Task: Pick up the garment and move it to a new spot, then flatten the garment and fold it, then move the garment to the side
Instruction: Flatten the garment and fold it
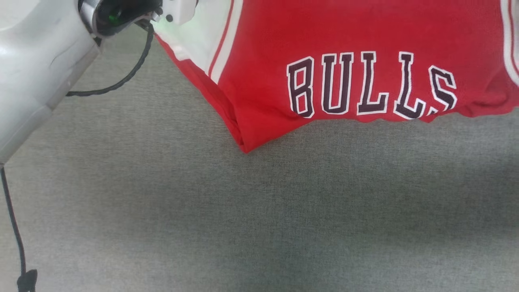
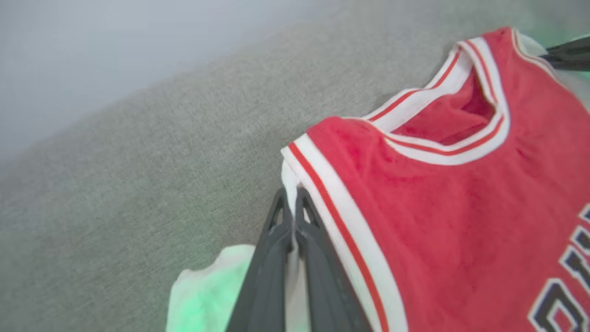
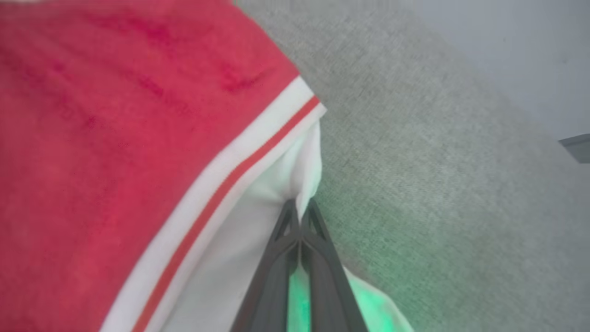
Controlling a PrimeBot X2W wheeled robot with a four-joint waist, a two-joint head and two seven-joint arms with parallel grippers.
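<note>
The garment [image 1: 263, 61] is a red jersey with dark "BULLS" lettering [image 1: 371, 85], spread across the top of the head view with a folded lower edge near the grey surface. In the left wrist view my left gripper [image 2: 291, 193] is shut on its white sleeve [image 2: 288, 177], just beside the striped armhole trim [image 2: 341, 221]. The neck opening [image 2: 454, 115] gapes beyond it. In the right wrist view my right gripper [image 3: 299, 207] is shut on the other white sleeve [image 3: 295, 170]. The right gripper's dark fingers [image 2: 569, 54] also show at the far shoulder in the left wrist view.
Grey cloth-covered table [image 1: 259, 211] stretches in front of the garment. My pale left forearm [image 1: 36, 61] crosses the upper left of the head view, with a black cable [image 1: 121, 81] looping off it. A pale wall [image 2: 115, 55] rises behind the table's far edge.
</note>
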